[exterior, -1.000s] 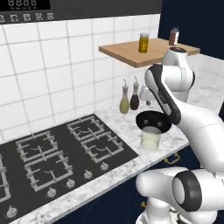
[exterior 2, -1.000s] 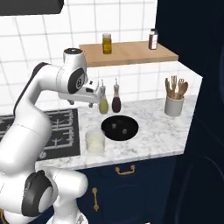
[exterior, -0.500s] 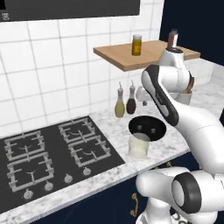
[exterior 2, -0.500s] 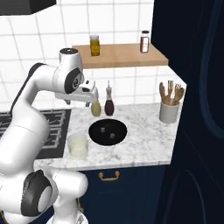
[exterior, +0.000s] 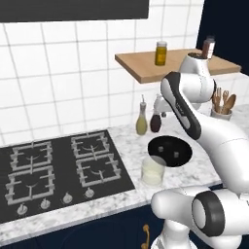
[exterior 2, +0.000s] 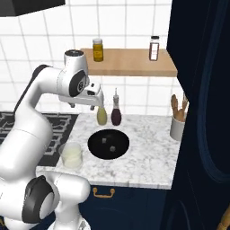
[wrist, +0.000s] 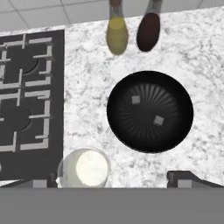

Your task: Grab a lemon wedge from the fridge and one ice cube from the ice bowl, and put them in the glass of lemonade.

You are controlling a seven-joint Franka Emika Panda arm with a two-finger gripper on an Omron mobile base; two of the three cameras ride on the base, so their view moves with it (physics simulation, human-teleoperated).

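The gripper [exterior 2: 95,98] is being held high above the marble tabletop [exterior 2: 148,148], and its jaws are being kept wide apart with nothing between them. In the hand view the two dark fingertips [wrist: 186,179] are showing at the bottom edge, one at each lower corner.

The ice bowl [wrist: 150,111] is lying on the tabletop directly under the hand, and two small pale ice cubes [wrist: 136,99] are resting inside it, well apart from each other. In the hand view the glass of lemonade [wrist: 85,168] is standing at about 7 o'clock from the bowl, just beside it and close to the edge of the black stovetop [wrist: 26,96]. A yellow oil bottle [wrist: 117,33] and a dark bottle [wrist: 148,30] are standing side by side at about 12 o'clock from the bowl, against the tiled wall.

In the right base view a grey utensil crock [exterior 2: 178,128] with wooden tools is standing at 3 o'clock from the bowl. Above, an amber jar [exterior 2: 98,49] and a small shaker [exterior 2: 154,47] are being carried by a wooden shelf [exterior 2: 130,63].
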